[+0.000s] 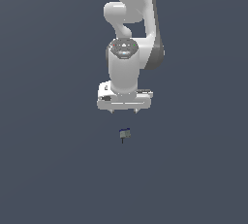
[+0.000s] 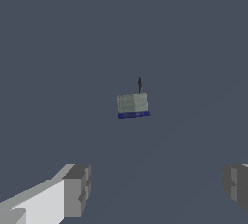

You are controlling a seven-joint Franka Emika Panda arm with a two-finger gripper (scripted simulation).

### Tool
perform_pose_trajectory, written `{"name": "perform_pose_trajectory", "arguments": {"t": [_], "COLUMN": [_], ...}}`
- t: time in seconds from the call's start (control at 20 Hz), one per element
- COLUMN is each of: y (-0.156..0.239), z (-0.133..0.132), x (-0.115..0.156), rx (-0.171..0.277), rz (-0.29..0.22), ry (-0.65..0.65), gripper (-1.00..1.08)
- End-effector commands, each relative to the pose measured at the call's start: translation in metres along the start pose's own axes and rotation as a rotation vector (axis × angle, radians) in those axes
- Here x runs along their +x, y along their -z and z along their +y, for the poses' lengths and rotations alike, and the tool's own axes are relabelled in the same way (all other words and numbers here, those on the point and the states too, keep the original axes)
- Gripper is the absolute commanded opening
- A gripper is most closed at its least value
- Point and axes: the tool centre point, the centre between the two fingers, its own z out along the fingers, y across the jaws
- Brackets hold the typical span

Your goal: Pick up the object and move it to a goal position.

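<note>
One object (image 1: 125,134) lies alone on the counter (image 1: 53,169): a tiny grey box with a blue edge and a thin dark stem. One white arm (image 1: 131,29) reaches down over it. The counter is a flat, uniform dark slate grey filling both views. The gripper (image 1: 124,111) hovers above the object, clear of it, fingers (image 2: 76,190) spread wide and holding nothing.

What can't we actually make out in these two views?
- Object: too small in the exterior view to read its fine detail.
- Pincer: wrist view's edges cut off both fingers; only the open tips show.
- Arm: cropped by the exterior view's top edge; base unseen.
- Goal position: no marker visible in either view.
</note>
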Motion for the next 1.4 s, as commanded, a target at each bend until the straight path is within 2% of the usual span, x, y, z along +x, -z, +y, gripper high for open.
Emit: {"name": "perform_pose_trajectory", "arguments": {"t": [0.0, 0.7, 1.35], "y": [-0.008, -0.084, -0.104], "z": [-0.001, -0.005, -0.006], "x": [0.005, 0.044, 0.049], "rx": [-0.001, -0.002, -0.001], "rz": [0.0, 0.006, 0.006], "ry": [0.009, 0.08, 0.091], "gripper": [1.0, 1.0, 1.0]}}
